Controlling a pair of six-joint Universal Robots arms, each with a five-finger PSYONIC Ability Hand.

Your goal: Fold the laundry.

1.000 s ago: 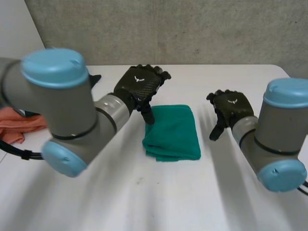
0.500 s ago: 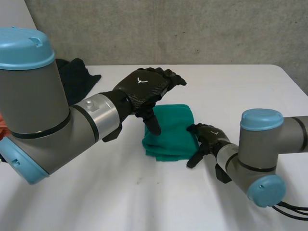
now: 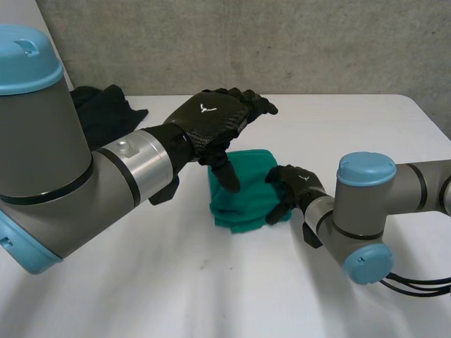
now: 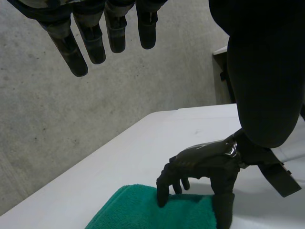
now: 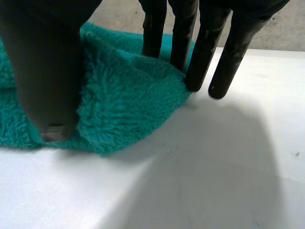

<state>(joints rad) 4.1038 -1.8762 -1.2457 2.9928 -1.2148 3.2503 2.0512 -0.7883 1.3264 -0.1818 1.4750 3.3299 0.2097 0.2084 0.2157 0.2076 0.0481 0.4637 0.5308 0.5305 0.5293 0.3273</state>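
Note:
A green towel (image 3: 243,191), folded into a small thick rectangle, lies in the middle of the white table (image 3: 211,296). My left hand (image 3: 211,123) hovers well above its far left part with straight fingers and holds nothing; its fingertips (image 4: 95,40) hang in the air well over the towel (image 4: 152,214). My right hand (image 3: 292,189) sits at the towel's right edge near the front corner. There its fingers (image 5: 205,52) press the top of the towel (image 5: 124,105) while the thumb bears on the near side, and the pile bunches up between them. The left wrist view shows this right hand (image 4: 209,162) on the same edge.
A black cloth (image 3: 102,113) lies bunched at the back left of the table. A grey concrete wall (image 3: 282,42) runs behind the table. My left arm's thick forearm (image 3: 106,183) reaches across the left half.
My right hand has come in from the right, dropped to the towel's right edge and closed its fingers and thumb on it. My left hand has lifted slightly above the towel.

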